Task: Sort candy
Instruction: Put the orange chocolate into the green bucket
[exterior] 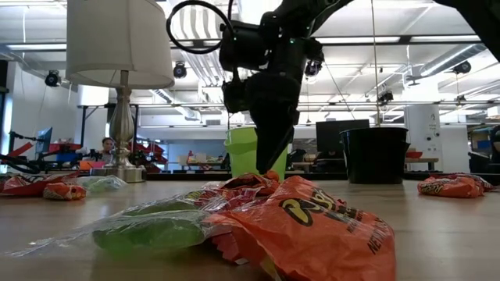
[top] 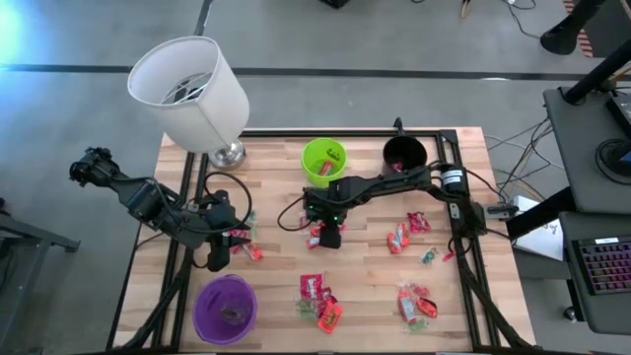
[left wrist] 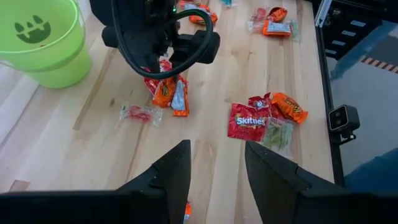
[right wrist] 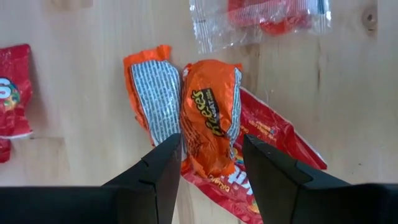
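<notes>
Wooden counter is carrying scattered candy. Right gripper is hanging over an orange packet mid-counter, jaws wide, straddling it, not closed. Left gripper is hovering near the purple cup, jaws apart and empty.

My right gripper points down near the middle, fingers apart. My left gripper waits at 9 o'clock, fingers apart.

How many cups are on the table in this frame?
3: a green cup at the far middle, a black cup to its right, and a purple cup at the near left edge. None appears hidden.
</notes>
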`<action>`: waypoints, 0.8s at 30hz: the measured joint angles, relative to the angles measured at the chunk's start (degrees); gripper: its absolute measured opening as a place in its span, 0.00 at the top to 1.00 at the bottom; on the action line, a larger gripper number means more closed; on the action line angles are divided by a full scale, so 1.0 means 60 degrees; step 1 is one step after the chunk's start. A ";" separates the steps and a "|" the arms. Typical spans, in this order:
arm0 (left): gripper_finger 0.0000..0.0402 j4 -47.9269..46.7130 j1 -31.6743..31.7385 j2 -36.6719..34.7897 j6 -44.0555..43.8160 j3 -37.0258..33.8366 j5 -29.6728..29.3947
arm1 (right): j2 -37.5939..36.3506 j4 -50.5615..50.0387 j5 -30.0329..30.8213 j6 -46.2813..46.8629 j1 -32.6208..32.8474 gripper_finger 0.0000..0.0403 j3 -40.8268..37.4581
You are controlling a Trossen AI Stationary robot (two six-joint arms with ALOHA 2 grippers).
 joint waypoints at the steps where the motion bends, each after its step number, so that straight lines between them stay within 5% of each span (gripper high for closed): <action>1: 0.67 -0.0001 0.0000 0.0000 0.0000 0.0000 0.0000 | 0.0000 0.0064 0.0000 0.0033 0.0000 0.60 -0.0051; 14: 0.67 0.0000 -0.0001 0.0000 -0.0004 0.0000 0.0003 | 0.0000 0.0729 0.0011 0.0247 -0.0004 0.62 -0.0760; 24: 0.67 0.0003 -0.0002 0.0000 -0.0004 0.0000 0.0004 | -0.0015 0.1013 -0.0005 0.0408 -0.0077 0.91 -0.1047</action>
